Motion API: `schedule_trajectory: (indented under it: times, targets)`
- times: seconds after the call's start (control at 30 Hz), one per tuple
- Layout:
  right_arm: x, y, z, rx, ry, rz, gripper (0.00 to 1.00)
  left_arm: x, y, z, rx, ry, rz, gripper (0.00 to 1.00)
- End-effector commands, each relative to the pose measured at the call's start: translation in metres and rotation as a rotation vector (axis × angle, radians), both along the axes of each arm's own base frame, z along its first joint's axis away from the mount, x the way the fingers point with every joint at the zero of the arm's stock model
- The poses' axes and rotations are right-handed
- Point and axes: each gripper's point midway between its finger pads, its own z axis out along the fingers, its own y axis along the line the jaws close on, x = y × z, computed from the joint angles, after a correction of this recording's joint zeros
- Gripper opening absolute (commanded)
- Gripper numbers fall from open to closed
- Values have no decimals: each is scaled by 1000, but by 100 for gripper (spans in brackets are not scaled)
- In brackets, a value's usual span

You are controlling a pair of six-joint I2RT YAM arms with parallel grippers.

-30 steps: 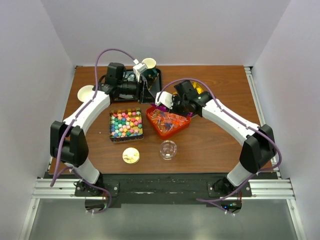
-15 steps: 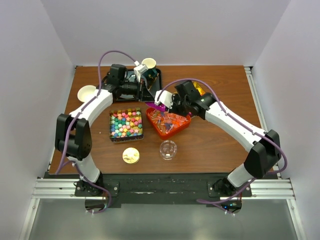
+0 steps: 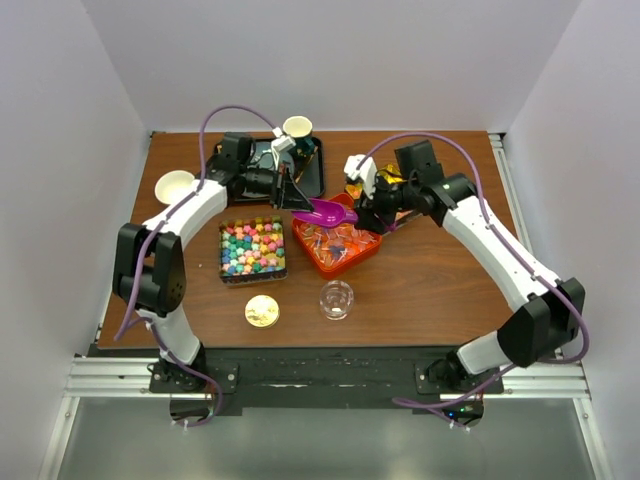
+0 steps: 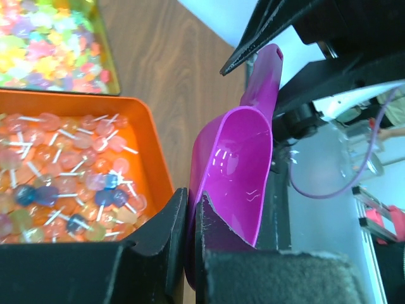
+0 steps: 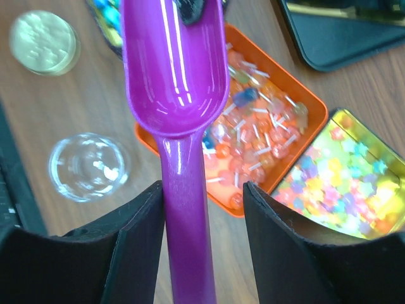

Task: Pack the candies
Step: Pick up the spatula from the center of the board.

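Note:
The purple scoop (image 3: 328,212) hangs empty above the orange tray (image 3: 372,252). My left gripper (image 3: 300,201) is shut on the rim of its bowl (image 4: 237,158); its jaws (image 4: 191,196) pinch the thin plastic edge. My right gripper (image 3: 358,205) is open around the handle (image 5: 183,209), which rests against one finger with a gap to the other. The orange tray holds small round candies (image 4: 63,164) with white sticks. A square tin (image 3: 224,262) to its left holds bright multicoloured star-shaped candies (image 3: 252,248). The pastel beads do not show clearly.
A clear round jar (image 3: 336,298) stands open in front of the orange tray, with the gold disc lid (image 3: 262,311) to its left. A black tray (image 3: 312,170) and white cups (image 3: 297,127) (image 3: 173,184) are at the back. A yellowish tin (image 3: 396,180) sits under my right arm.
My right gripper has moved up and now stands open. My left gripper has closed on the scoop's bowl rim. The scoop now shows fully.

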Motion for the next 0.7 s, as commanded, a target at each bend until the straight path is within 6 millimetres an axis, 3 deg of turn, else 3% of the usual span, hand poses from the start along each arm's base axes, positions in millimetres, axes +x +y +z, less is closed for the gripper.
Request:
schedule_trajectory:
  times: [0.0, 0.33, 0.67]
  targets:
    - [-5, 9, 33, 150, -76, 52, 53, -27, -2, 3, -96, 102, -122, 0]
    - [0, 13, 18, 139, -42, 49, 49, -26, -2, 8, -133, 128, -141, 0]
    - [-15, 13, 8, 110, 18, 116, 49, -21, -2, 3, -129, 135, -129, 0]
